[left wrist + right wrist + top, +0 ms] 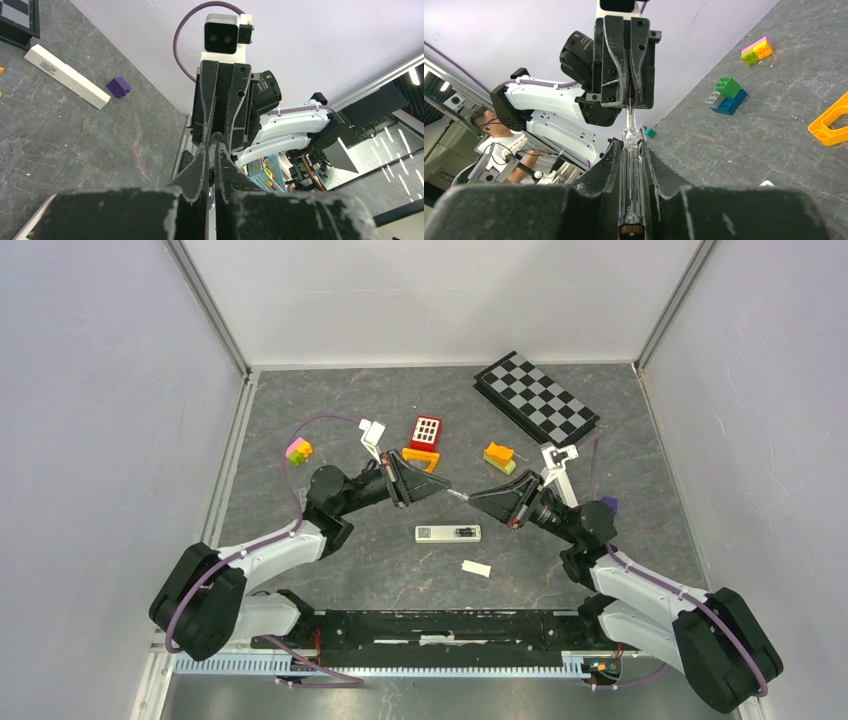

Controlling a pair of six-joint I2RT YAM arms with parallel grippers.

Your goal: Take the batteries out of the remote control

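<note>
- The right gripper [631,144] is clenched round the clear handle of a slim tool [631,190].
- The left gripper [630,102] is pinched tight on the tool's far metal tip, which is barely visible in its own wrist view.
- The white remote [430,533] lies just near of both grippers.
- The batteries [466,532] are only a dark blur in its open right end, and their count is unclear.
- A small white piece [476,568] lies nearer.

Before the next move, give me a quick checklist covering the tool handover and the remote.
1. Left gripper clamped on the tool's thin metal end: ok.
2. Right gripper closed round the tool's clear handle: ok.
3. Remote lying flat, clear of both arms: ok.
4. Cover off: ok, a small white piece lies apart from the remote.
5. Batteries out of the remote: cannot tell, too small.
</note>
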